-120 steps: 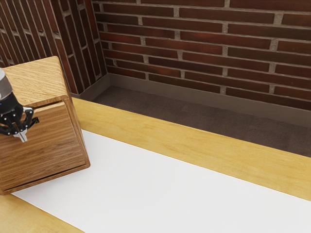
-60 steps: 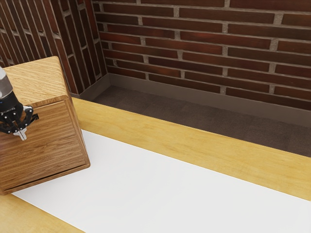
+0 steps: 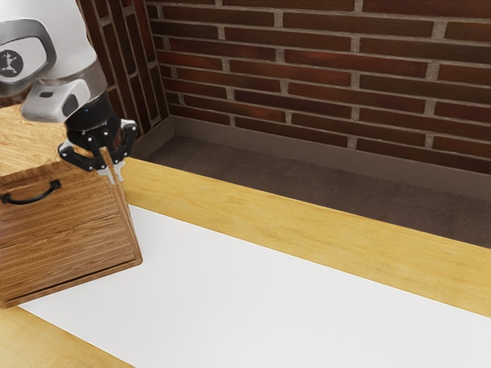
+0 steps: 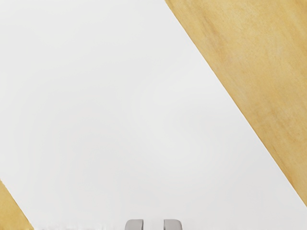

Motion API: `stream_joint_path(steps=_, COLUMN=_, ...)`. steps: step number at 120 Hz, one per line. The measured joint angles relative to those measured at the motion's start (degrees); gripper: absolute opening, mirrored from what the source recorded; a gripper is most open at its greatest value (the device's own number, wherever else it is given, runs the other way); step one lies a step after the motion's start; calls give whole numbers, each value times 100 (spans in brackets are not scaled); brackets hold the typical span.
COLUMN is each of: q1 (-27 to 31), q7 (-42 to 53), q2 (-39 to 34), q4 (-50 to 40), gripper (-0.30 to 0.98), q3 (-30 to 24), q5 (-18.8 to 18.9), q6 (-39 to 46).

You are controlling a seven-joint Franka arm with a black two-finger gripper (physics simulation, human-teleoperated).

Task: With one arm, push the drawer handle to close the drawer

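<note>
Found the black curved handle (image 3: 31, 202) at the exterior view's far left, fixed high on the wooden drawer front (image 3: 61, 249), apart from the gripper (image 3: 114, 175). Saw the drawer front seated within the frame of the wooden cabinet (image 3: 29, 142), apparently shut, with a thin dark seam along its lower edge. Noted brown grain across the front and a paler, yellower top above. Found the white and grey arm (image 3: 73, 38) reaching in over the cabinet from the exterior view's upper left, ending in black linkages and pale metal tips, pointed down. Saw the gripper beside the handle on the exterior view's right, across the cabinet's upper front corner in that line of sight. Could not tell about contact with the wood there. Read the fingers (image 4: 173, 225) in the wrist view as apart, with a narrow gap between and nothing held. Looked past both in that view onto the white sheet (image 3: 268, 284), bordered by table wood along two slanting edges. Saw the sheet in the exterior view too, lying flat and stretching from the cabinet's base toward the exterior view's right. Followed the yellow wooden table (image 3: 307, 230) along the sheet's far edge, then the dark floor (image 3: 291, 178) behind it, the grey-brown baseboard (image 3: 322, 156), and the red-brown brick wall (image 3: 322, 61) above, out to the exterior view's right edge.
</note>
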Motion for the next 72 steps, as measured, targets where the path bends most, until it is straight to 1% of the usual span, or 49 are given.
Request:
stream_joint_path(steps=8, q1=17, q7=-333, q2=492, q4=640, gripper=9, q3=-149, q5=-170, q6=-150)
stream_joint_path(steps=16, q1=62, q7=-666, q2=763, q4=1088, gripper=20, q3=-198, q5=-304, q6=-275)
stream_joint_path(steps=26, q1=333, q7=-1070, q2=1111, q4=1578, gripper=36, q3=-238, q5=-585, q6=-433)
stream_joint_path(steps=35, q1=397, q7=-1707, q2=1355, q4=1999, gripper=45, q3=-411, q5=-526, q6=-551)
stream_joint_path(steps=44, q1=410, q7=-2572, q2=1602, q4=2278, gripper=52, q3=-424, q5=-434, q6=-648)
stream_joint_path(steps=55, q1=446, q7=-3600, q2=1875, q4=2532, gripper=58, q3=-272, q5=-405, q6=-728)
stream_joint_path(steps=72, q1=442, q7=-4955, q2=1983, q4=2660, gripper=63, q3=-246, q5=-379, q6=-792)
